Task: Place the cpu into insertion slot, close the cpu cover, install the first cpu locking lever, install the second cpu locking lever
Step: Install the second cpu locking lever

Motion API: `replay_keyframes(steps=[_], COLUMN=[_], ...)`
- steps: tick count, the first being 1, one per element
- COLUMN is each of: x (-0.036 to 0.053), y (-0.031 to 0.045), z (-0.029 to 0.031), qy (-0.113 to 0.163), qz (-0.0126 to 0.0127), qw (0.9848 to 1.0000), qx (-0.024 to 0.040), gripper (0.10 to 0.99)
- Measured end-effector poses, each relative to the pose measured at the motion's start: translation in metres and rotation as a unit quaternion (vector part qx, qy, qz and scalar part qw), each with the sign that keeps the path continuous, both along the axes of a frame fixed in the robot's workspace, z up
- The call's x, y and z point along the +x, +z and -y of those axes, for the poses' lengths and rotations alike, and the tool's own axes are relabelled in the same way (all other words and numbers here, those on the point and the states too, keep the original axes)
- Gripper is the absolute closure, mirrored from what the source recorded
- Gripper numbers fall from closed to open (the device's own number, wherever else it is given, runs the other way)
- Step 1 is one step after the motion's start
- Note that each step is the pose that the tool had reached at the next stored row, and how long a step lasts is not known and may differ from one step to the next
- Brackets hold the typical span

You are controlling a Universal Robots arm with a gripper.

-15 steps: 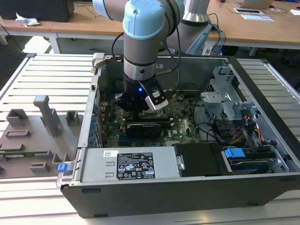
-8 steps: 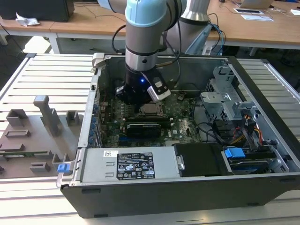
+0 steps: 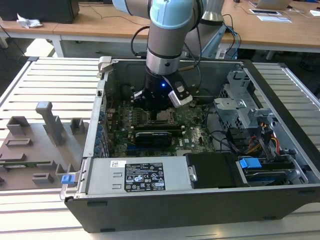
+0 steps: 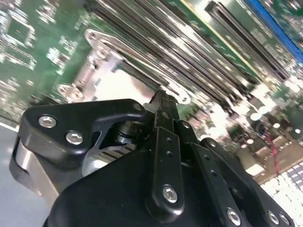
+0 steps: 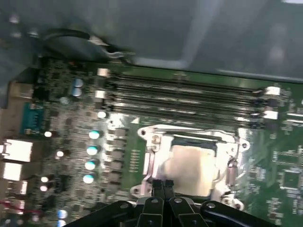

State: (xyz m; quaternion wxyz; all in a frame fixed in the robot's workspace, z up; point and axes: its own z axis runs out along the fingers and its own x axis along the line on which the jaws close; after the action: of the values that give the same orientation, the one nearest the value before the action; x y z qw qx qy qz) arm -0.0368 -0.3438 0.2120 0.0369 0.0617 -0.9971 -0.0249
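Sitting in the insertion slot (image 5: 189, 165) on the green motherboard (image 5: 118, 142), the cpu (image 5: 191, 170) shows its pale metal top, with the cpu cover (image 5: 156, 137) framing it. The gripper (image 5: 163, 187) rests at the socket's edge, its black fingers (image 4: 163, 111) pressed together and grasping nothing visible. In the first wrist view, long memory slots (image 5: 180, 94) run beside the socket. The exterior view adds the open computer case (image 3: 95, 130), its power supply (image 3: 135, 175) bearing a white label (image 3: 145, 181) too small to read, a blue-tabbed drive bay (image 3: 250, 162), a slatted aluminium table (image 3: 50, 75), grey fixtures (image 3: 50, 122) and wooden desks (image 3: 110, 25) behind.
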Motion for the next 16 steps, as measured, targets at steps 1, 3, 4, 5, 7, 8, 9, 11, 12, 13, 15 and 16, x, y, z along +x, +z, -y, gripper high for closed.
replay_keyframes(steps=[1, 3, 4, 5, 7, 8, 9, 11, 12, 13, 15, 16], x=[0.0124, 0.0175, 0.0180, 0.0181, 0.0181, 0.0181, 0.0181, 0.0181, 0.0181, 0.0181, 0.0181, 0.0181], y=[-0.0012, -0.0003, 0.0034, 0.0078, 0.0188, 0.0250, 0.0291, 0.0388, 0.0456, 0.0501, 0.0515, 0.0515], z=[-0.0005, -0.0011, -0.0016, -0.0019, -0.0020, -0.0020, -0.0020, -0.0021, -0.0020, -0.0020, -0.0021, -0.0021], qy=[0.000, 0.000, 0.000, 0.000, 0.000, 0.000, 0.000, 0.000, 0.000, 0.000, 0.000, 0.000], qz=[-0.0055, -0.0061, -0.0061, -0.0061, -0.0060, -0.0061, -0.0061, -0.0060, -0.0061, -0.0060, -0.0060, -0.0060], qw=[1.0000, 1.0000, 1.0000, 1.0000, 1.0000, 1.0000, 1.0000, 1.0000, 1.0000, 1.0000, 1.0000, 1.0000], qx=[-0.0002, -0.0021, -0.0037, -0.0040, -0.0040, -0.0041, -0.0041, -0.0042, -0.0042, -0.0042, -0.0041, -0.0040], gripper=[0.980, 0.980, 0.980, 0.980, 0.980, 0.980, 0.980, 0.980, 0.980, 0.980, 0.980, 0.980])
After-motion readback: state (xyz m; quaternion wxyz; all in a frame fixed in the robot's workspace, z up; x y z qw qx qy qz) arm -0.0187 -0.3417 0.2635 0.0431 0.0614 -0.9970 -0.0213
